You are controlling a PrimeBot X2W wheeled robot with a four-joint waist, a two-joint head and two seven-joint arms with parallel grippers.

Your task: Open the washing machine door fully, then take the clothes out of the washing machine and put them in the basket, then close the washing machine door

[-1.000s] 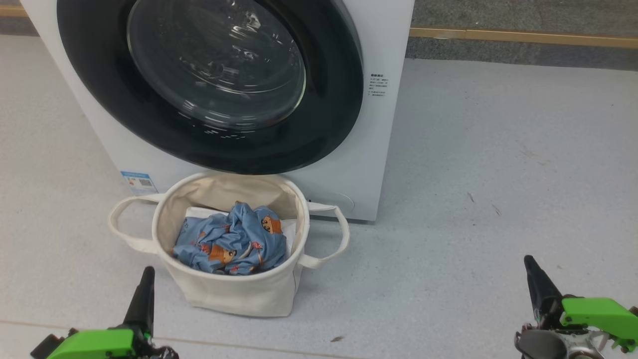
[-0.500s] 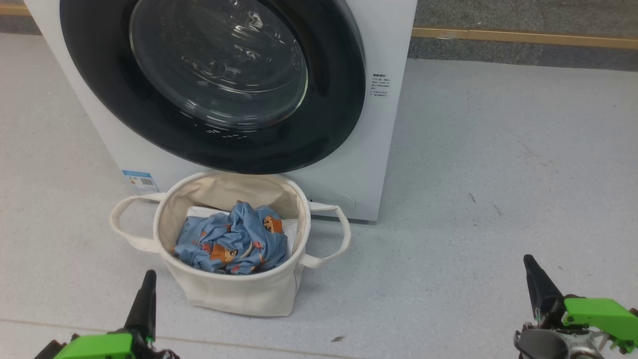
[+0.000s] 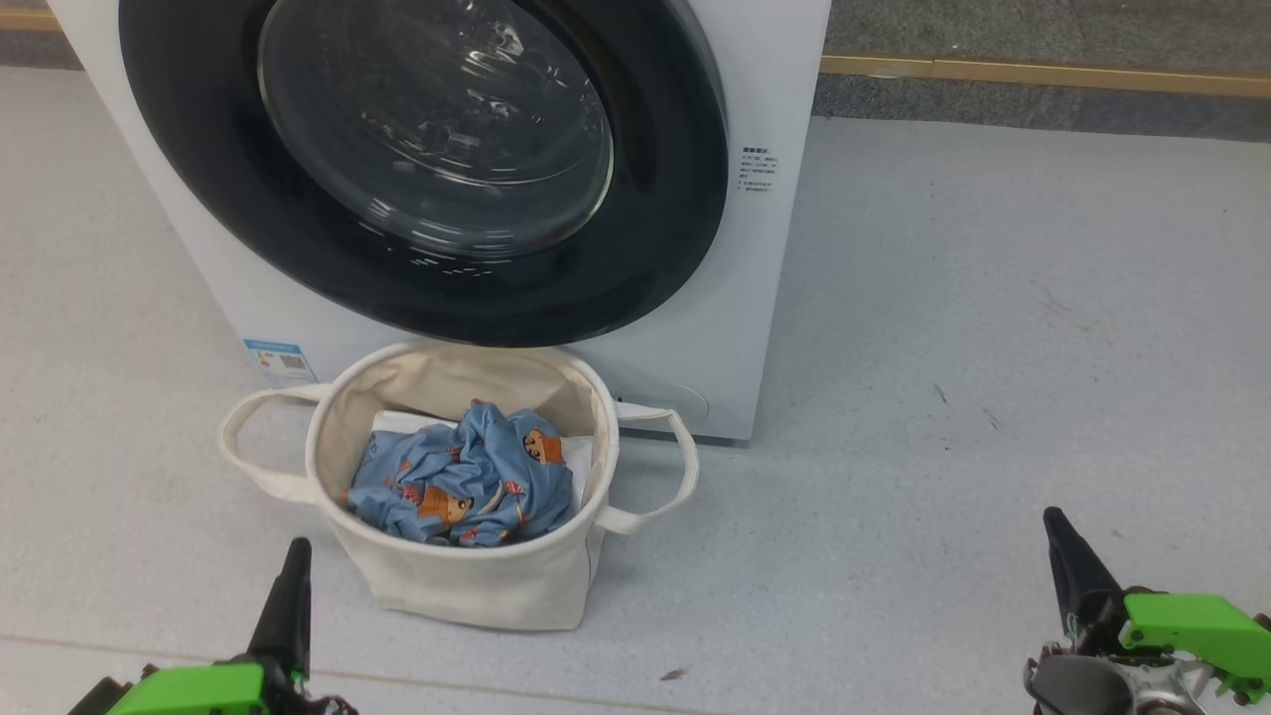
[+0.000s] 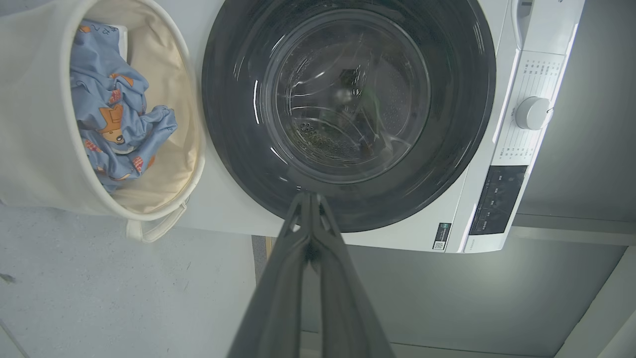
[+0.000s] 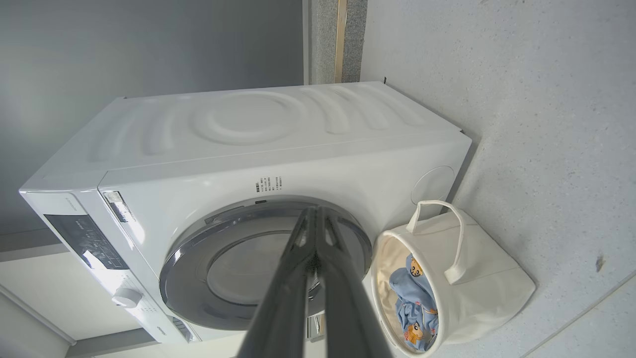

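Our left fingers (image 3: 286, 606) are pressed tight together and hold nothing. They point up over the floor (image 3: 943, 298), a little to the left of the basket (image 3: 467, 586) and nearer to us than it is. The basket stands on the floor, and it is soft and cream white. The clothes (image 3: 457, 482) lie bunched up inside the basket. They are blue with little orange figures, and they rest on a white sheet (image 3: 397, 423) that peeks out at the back of the basket. Right behind the basket stands the washing machine (image 3: 765, 298), big and white. The washing machine door (image 3: 655, 248) is above the basket. It is shut flat on the machine, with a wide black ring around its clear glass. Some small print (image 3: 757, 171) sits on the machine, up and to the right of the basket. Our right fingers (image 3: 1070, 566) are far to the right of the basket. They are pressed tight too, with nothing in them.
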